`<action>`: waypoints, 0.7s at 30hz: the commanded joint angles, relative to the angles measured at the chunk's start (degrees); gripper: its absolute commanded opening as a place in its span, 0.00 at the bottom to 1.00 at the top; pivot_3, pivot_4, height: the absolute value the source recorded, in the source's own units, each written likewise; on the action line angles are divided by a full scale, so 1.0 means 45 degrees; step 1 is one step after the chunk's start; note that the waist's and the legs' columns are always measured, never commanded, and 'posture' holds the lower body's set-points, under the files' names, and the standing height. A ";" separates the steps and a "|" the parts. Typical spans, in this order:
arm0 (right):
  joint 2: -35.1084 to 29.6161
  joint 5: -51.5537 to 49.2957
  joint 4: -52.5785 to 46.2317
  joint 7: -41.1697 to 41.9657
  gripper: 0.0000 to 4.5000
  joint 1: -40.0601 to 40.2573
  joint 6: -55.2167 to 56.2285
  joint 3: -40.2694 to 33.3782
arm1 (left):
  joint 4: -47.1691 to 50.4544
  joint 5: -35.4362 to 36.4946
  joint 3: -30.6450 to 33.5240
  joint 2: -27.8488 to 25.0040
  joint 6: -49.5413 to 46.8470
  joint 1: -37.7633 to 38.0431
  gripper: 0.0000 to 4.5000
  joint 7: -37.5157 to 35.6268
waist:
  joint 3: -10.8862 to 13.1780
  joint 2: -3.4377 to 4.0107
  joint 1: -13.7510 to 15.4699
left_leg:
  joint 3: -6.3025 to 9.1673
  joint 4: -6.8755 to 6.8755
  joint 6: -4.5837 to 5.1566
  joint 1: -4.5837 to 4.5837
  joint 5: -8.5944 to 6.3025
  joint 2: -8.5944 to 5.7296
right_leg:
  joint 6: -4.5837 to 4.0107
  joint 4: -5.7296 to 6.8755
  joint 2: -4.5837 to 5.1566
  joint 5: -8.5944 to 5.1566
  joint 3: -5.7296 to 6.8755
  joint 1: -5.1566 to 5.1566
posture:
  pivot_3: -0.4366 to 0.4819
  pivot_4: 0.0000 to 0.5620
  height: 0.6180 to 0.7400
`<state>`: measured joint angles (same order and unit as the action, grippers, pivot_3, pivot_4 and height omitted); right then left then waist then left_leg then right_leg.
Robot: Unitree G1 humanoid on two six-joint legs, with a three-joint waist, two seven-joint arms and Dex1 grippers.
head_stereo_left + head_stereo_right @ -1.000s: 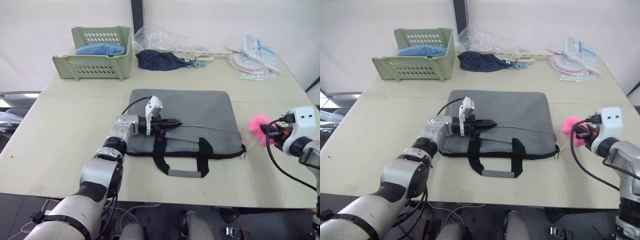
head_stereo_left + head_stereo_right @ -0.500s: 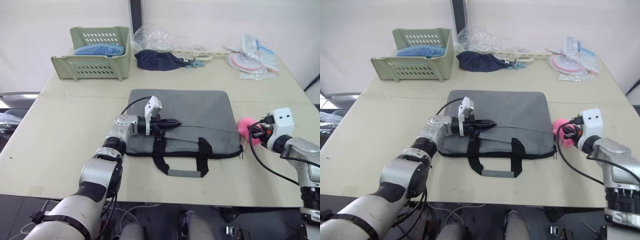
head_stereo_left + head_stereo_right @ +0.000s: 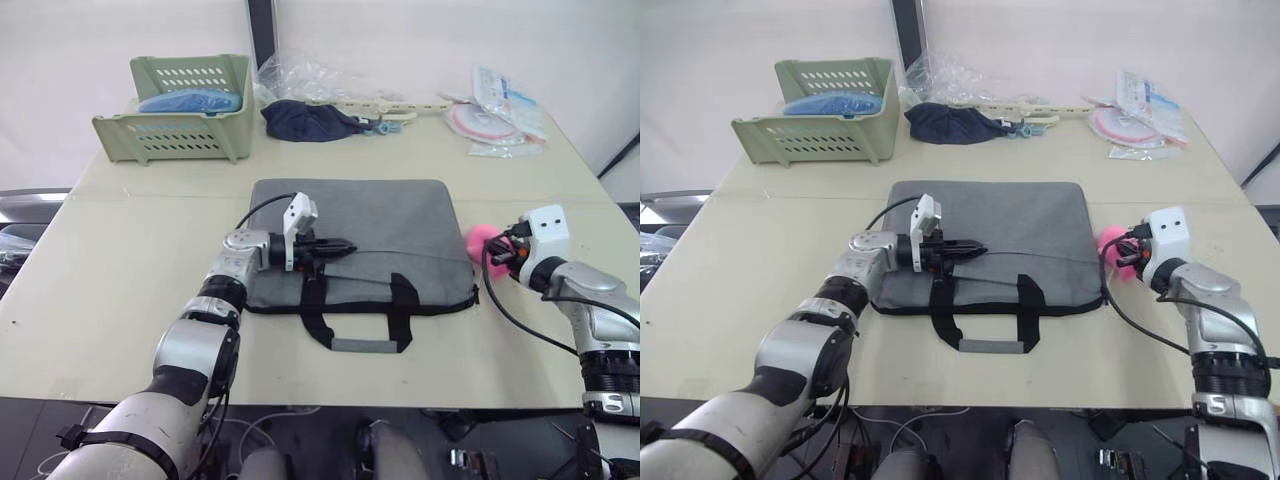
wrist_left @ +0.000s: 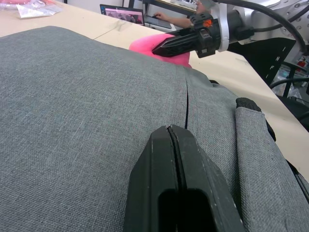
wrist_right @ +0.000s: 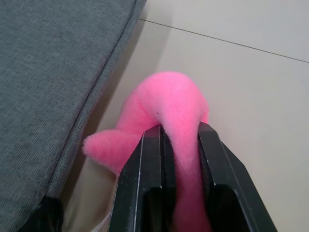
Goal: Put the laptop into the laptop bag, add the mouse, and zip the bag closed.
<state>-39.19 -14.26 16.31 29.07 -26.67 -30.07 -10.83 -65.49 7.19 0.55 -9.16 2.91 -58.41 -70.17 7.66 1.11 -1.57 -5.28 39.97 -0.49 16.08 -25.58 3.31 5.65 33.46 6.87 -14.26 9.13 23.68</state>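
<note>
While the flat grey fabric laptop bag with black trim (image 3: 362, 242) lies in the middle of the pale beige table (image 3: 110, 290), its two black strap handles (image 3: 362, 318) point toward the robot's edge of the table. The left gripper (image 3: 340, 245) rests low over the bag's top face near the zipper line, and in the left wrist view its two black fingers (image 4: 181, 193) are pressed flat together with nothing between them. The right gripper (image 5: 175, 140) sits just off the bag's right edge, and its fingers are clamped on a fluffy bright pink tuft (image 5: 166, 108) that bulges out past the fingertips. That pink tuft (image 3: 1112, 244) lies on the table just beside the bag's side seam; whether it touches the fabric cannot be told. A thin dark seam (image 3: 410, 256) runs across the bag's top from the left gripper toward the right edge. At the far side of the table stand a pale green slotted plastic basket (image 3: 175, 125) with something blue inside, a dark navy cloth bundle (image 3: 305, 120), crumpled clear plastic wrapping (image 3: 300, 75) and a few flat sealed packets (image 3: 500, 110), all well apart from the bag.
</note>
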 commanded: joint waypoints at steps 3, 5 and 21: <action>0.0002 0.0458 0.1287 -0.0036 0.14 -0.1010 0.1115 0.0021 | -0.0813 -0.0831 -0.0760 0.0176 -0.0716 0.1017 0.00 -0.0232 | 0.0000 0.0001 -0.0001 | -0.0002 0.0000 0.0000 0.0000 0.0000 0.0000 | 0.0000 0.0000 0.0000 0.0000 0.0000 0.0000 | 0.48 0.27 1.00; 0.0080 0.0560 0.1813 -0.0081 0.14 -0.1354 0.1405 0.0105 | -0.0797 -0.0834 -0.0763 0.0170 -0.0745 0.1025 0.00 -0.0243 | -0.0001 0.0002 -0.0012 | -0.0004 0.0000 0.0000 0.0000 0.0000 0.0002 | 0.0000 0.0001 0.0000 0.0000 0.0000 0.0000 | 0.48 0.27 1.00; 0.0367 0.1048 0.3535 0.0070 0.37 -0.2428 0.2593 0.0247 | -0.0517 -0.0855 -0.0830 0.0132 -0.0891 0.1248 0.00 -0.0434 | 0.0005 0.0012 -0.0014 | -0.0007 0.0001 -0.0004 0.0003 0.0002 0.0004 | 0.0006 0.0001 0.0001 0.0003 -0.0001 0.0001 | 0.48 0.27 1.00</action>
<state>-36.80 -9.19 35.50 28.47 -37.98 -18.09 -9.02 -63.58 7.19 0.54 -9.17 1.80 -57.54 -71.08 7.68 1.17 -1.64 -5.31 39.97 -0.51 16.10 -25.57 3.34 5.67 33.47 6.88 -14.25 9.14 23.69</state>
